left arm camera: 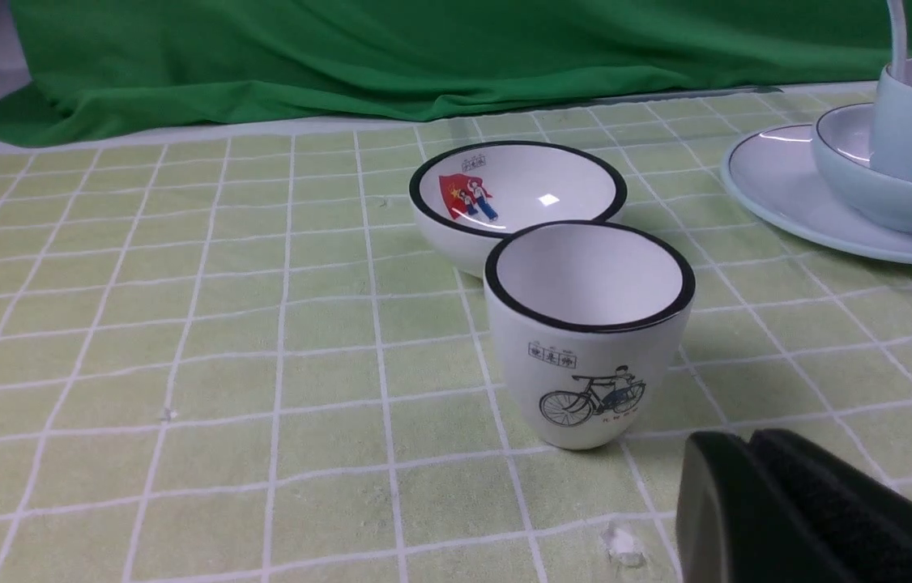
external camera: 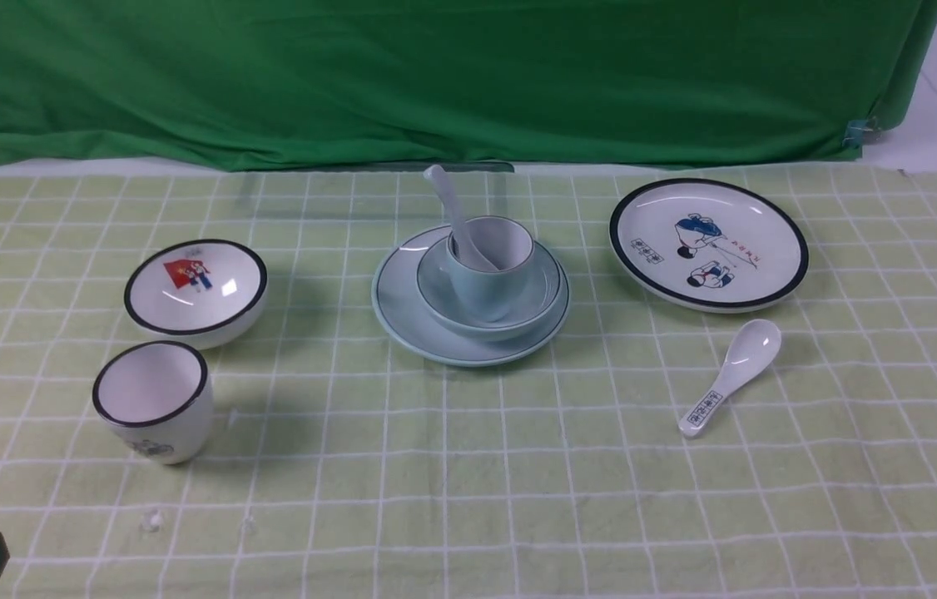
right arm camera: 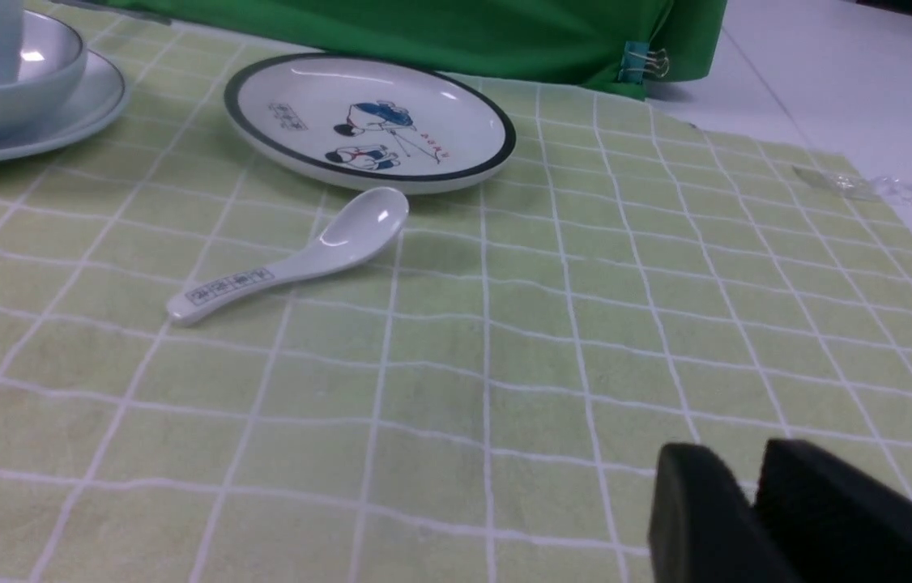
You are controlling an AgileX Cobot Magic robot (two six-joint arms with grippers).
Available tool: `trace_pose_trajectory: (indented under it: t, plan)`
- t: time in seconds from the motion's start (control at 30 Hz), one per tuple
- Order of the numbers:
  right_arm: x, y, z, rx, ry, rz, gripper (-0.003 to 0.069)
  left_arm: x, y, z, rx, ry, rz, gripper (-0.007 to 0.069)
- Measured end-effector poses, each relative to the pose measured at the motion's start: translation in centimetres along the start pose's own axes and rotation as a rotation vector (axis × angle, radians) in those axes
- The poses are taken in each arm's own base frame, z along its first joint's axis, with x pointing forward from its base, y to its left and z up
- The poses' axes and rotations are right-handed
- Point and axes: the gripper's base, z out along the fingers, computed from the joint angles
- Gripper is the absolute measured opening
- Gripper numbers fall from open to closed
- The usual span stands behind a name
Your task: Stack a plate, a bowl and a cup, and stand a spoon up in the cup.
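Left gripper [left arm camera: 739,444] is together; right gripper's gap, I cannot tell. Both sit well short of the cup [external camera: 488,283], spoon [external camera: 449,202] upright inside.

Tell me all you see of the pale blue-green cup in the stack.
The pale blue-green cup is small and handleless, with smooth, glossy walls that look ceramic, a thin darker line at its rim and a whitish inside. It stands upright in the shallow bowl, which sits on the plate, near the middle of the front view. A plain pale spoon leans in it, bowl end down inside and handle rising past the rim. No tool touches it. I see no damage; its underside is hidden.
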Motion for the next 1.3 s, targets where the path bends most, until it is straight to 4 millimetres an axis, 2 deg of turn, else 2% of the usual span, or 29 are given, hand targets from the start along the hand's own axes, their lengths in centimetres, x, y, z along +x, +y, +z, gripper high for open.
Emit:
trace_pose_trajectory:
  t: [1.3]
  plan:
    - [0.00,0.00,0.00,0.000,0.000,0.000,0.0235,0.00,0.00,0.00,-0.001,0.000,0.002,-0.0029]
